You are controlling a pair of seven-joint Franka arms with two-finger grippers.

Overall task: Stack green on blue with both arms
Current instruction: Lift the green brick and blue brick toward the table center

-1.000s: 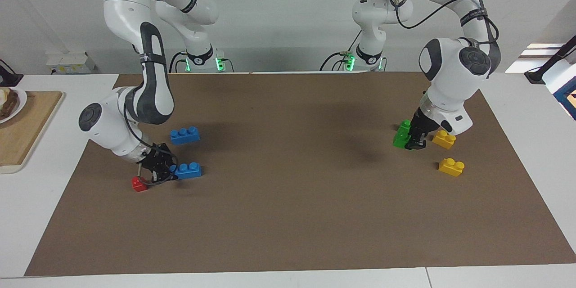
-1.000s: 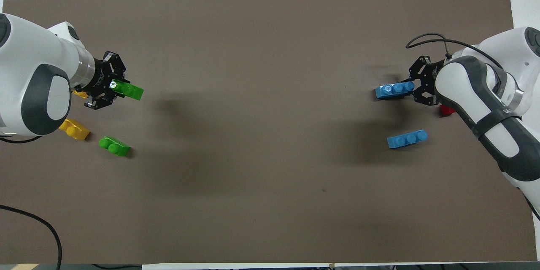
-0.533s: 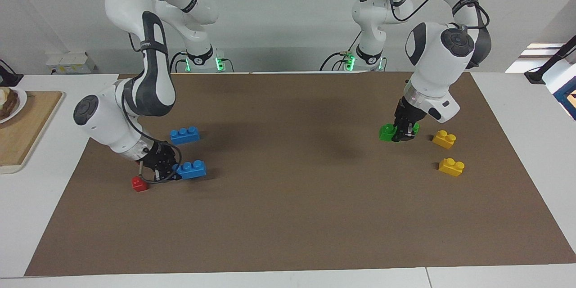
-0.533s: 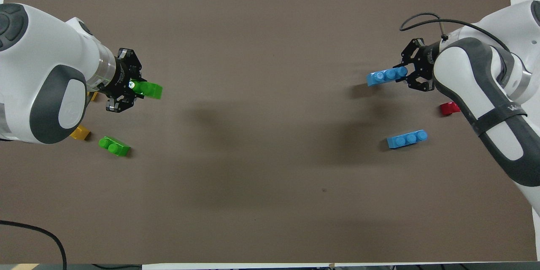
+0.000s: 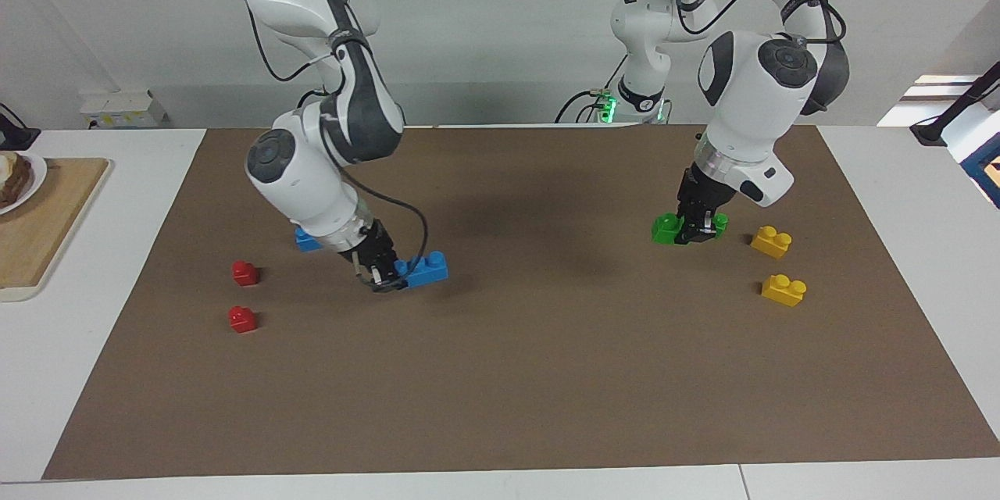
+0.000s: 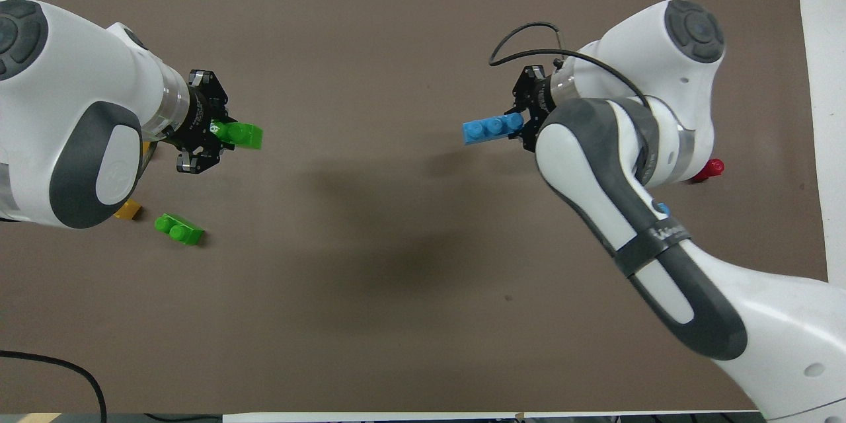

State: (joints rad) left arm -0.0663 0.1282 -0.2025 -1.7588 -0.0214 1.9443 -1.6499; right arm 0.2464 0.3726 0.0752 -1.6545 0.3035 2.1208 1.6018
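Begins at the left arm's end of the table. Finds the left gripper (image 6: 221, 134) clamped tight on one end of a green brick (image 6: 243, 136), high over the brown mat (image 5: 547, 375). Notes the free end of that brick pointing toward the mat's middle, presumably so that its underside stays open for pressing onto studs. Sees that the brick clears the mat. Records a second green brick (image 6: 178, 229) lying loose on the mat closer to the robots' edge, and two yellow bricks (image 5: 771, 241) (image 5: 783, 290) near the same end, untouched and of no concern to the task.

Passes across the bare middle of the mat; judges this the likely meeting ground.

Finds the right gripper (image 6: 522, 127) likewise closed, pinching a blue brick (image 6: 492, 129) by one end, raised over the mat some way in from the right arm's end. Notes studs facing up and the long body reaching toward the green one, apparently to offer a seat for it. Records the second blue brick (image 5: 306, 239) mostly hidden under the right arm, and two red bricks (image 5: 244, 273) (image 5: 241, 319) resting near the right arm's end.

Judges both picks done, stacking not yet done, bricks well apart. Flags end grips as a tilt risk under pressing.
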